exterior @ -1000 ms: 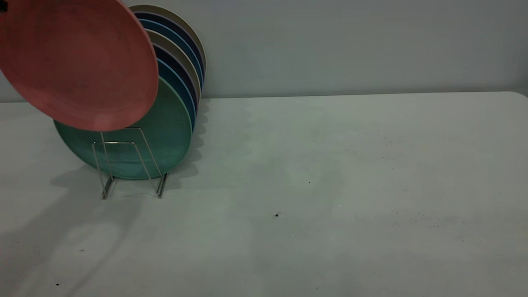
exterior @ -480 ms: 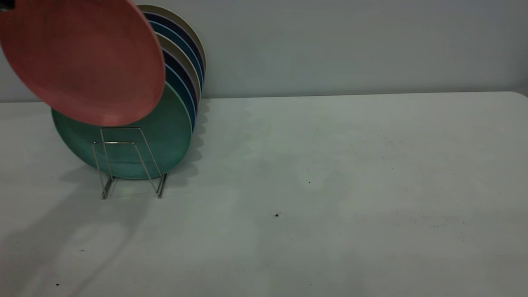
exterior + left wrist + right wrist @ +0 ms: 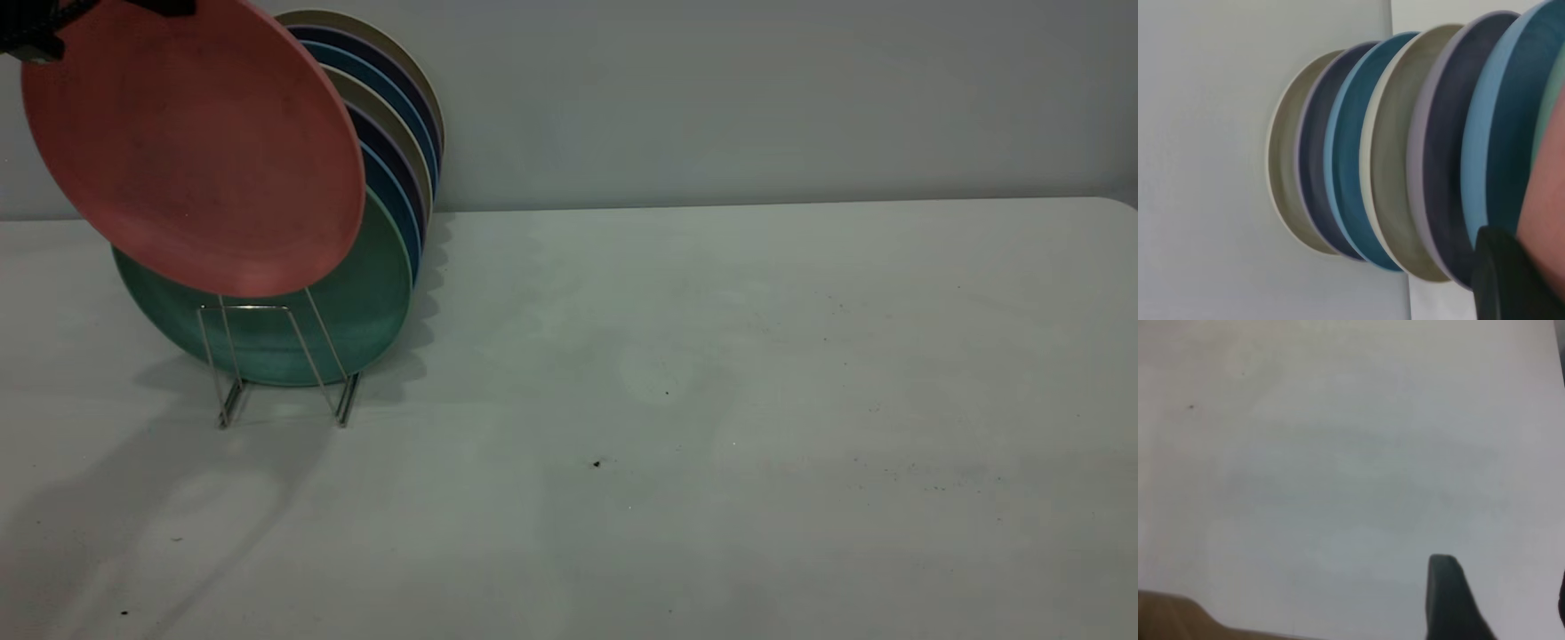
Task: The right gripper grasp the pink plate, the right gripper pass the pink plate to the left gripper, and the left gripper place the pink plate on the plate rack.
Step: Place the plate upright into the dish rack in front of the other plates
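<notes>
Gripping the pink plate [image 3: 200, 147] by its upper edge, the left gripper [image 3: 36, 31] shows only as a black tip at the upper left corner of the exterior frame, its fingers closed on the rim. In the left wrist view one thick black finger [image 3: 1508, 280] sits at the lower right of the frame, pressed against the salmon-pink surface [image 3: 1545, 207] beside it. The plate hangs tilted below and to the right of that gripper, clear of the table [image 3: 711, 400], its face turned toward the camera. Its lower edge overlaps the mint-green plate [image 3: 356, 311] standing at the front of the plate rack [image 3: 267, 356] and just reaches the tops of the front wire loops; whether it touches them cannot be told. Behind the green plate stand blue, dark navy and beige plates [image 3: 391, 133] in a row toward the wall. The right gripper [image 3: 1451, 597] appears only in its own wrist view as one dark finger over bare table; it is partly open.
</notes>
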